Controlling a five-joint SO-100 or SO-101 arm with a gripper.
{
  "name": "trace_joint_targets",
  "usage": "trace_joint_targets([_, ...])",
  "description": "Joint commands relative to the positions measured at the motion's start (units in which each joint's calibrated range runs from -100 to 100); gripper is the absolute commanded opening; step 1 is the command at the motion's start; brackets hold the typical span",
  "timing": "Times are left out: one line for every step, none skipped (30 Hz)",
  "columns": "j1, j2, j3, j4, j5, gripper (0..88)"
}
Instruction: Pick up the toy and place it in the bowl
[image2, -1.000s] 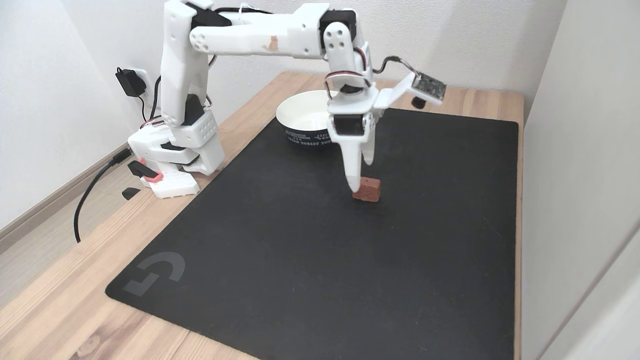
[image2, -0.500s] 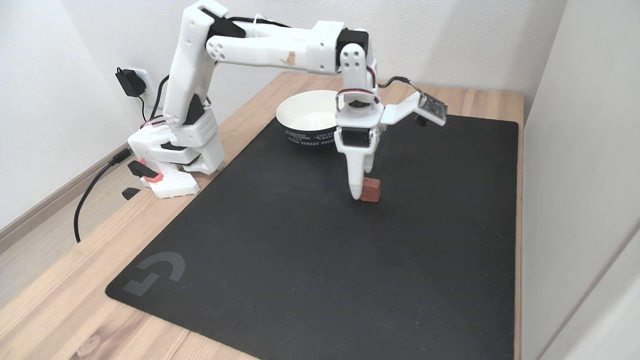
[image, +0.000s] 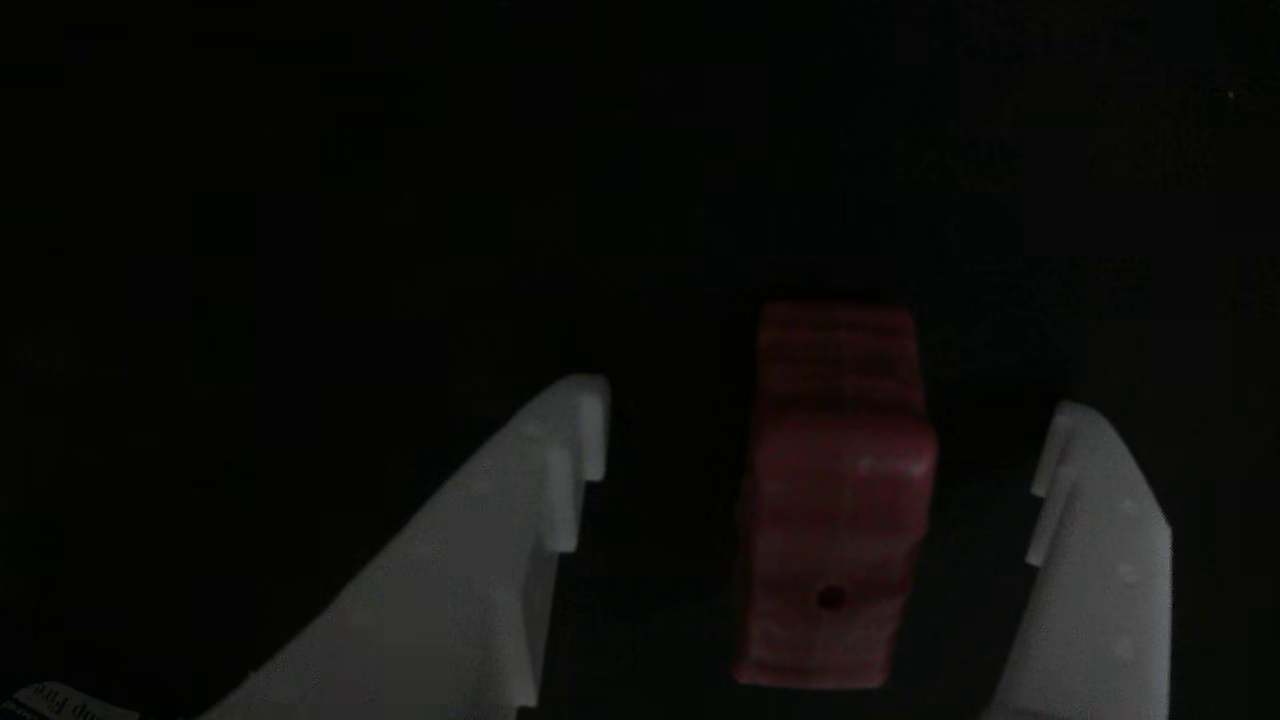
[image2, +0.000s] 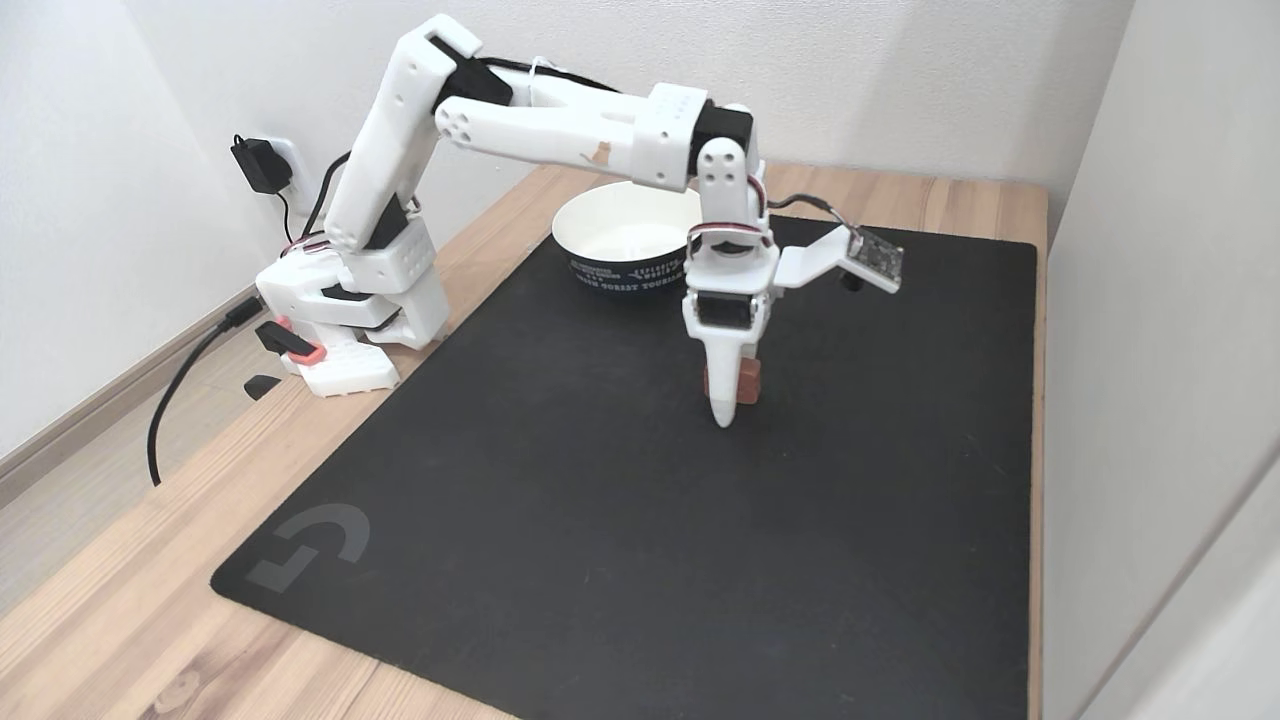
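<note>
Claw (image: 815, 440) spread wide, straddling the toy (image: 835, 490) on the black mat (image2: 560, 500): you're mid-grasp. Squeeze next, then lift toward the bowl (image2: 610, 235) at 11 o'clock.

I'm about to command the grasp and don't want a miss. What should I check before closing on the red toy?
1. Toy between the fingers: ok, gaps on both sides in the other view.
2. Gripper open: ok.
3. Toy centred: roughly ok, only slightly nearer the right finger in the other view.
4. Fingers low enough: ok, tip near the mat in the fixed view.
5. Bowl free to receive: ok, looks empty.
6. Toy upright: cannot tell.
</note>
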Motion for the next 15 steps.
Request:
trace_joint_targets([0.0,1.2,-0.8,-0.6,-0.2,28.4])
trace_joint_targets([0.0,1.2,-0.8,-0.6,-0.2,27.4])
trace_joint_targets([0.0,1.2,-0.8,-0.3,-0.2,24.6])
trace_joint_targets([0.0,1.2,-0.8,-0.1,-0.2,23.1])
trace_joint_targets([0.0,1.2,-0.7,0.1,-0.2,21.3])
trace_joint_targets([0.0,1.2,-0.6,0.1,-0.2,19.3])
trace_joint_targets([0.1,1.2,-0.4,0.2,-0.2,16.5])
trace_joint_targets([0.1,1.2,-0.3,0.2,-0.1,9.2])
trace_joint_targets([0.1,1.2,-0.1,0.3,-0.2,5.1])
trace_joint_targets([0.2,1.2,-0.1,0.3,-0.2,2.4])
trace_joint_targets([0.3,1.2,0.0,0.3,-0.2,1.8])
trace_joint_targets([0.3,1.2,0.0,0.3,0.2,2.3])
trace_joint_targets([0.3,1.2,0.0,0.3,0.2,2.3])
trace_joint_targets([0.3,1.2,0.0,0.3,0.3,2.3])
trace_joint_targets([0.3,1.1,0.0,0.3,0.3,2.3])
